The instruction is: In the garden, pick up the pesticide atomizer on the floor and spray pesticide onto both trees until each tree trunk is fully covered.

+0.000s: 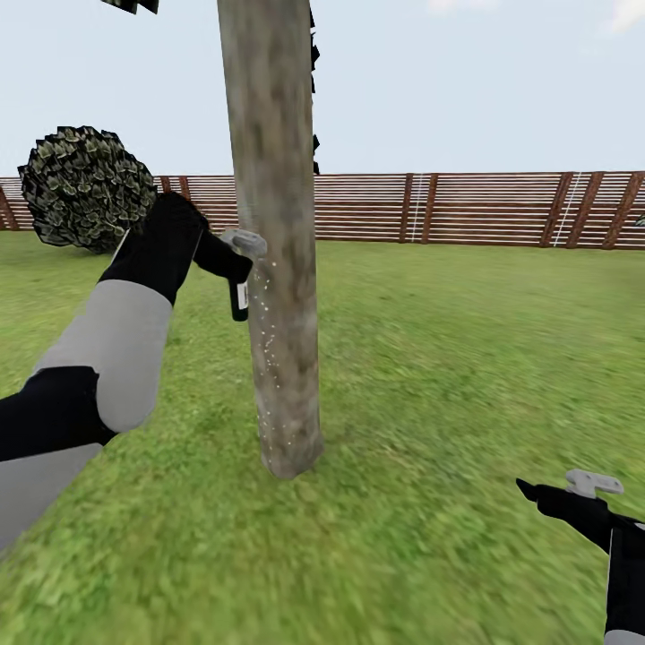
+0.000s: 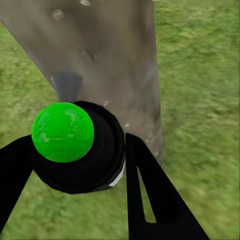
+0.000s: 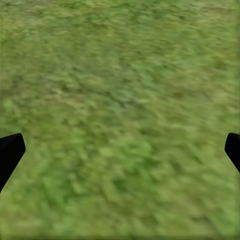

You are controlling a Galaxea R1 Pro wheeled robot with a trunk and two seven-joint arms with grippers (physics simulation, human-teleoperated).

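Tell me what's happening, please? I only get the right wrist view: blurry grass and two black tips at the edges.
Observer: In the head view, the left gripper holds the pesticide atomizer right beside a tree trunk.
Operator: Is anything coming out of it?
Observer: It looks so: pale specks dot the trunk below the sprayer.
Operator: What does the sprayer look like up close?
Observer: The left wrist view shows a black body topped by a round green cap.
Operator: And those black tips I see?
Observer: They belong to the right gripper, open and holding nothing, low over the grass.
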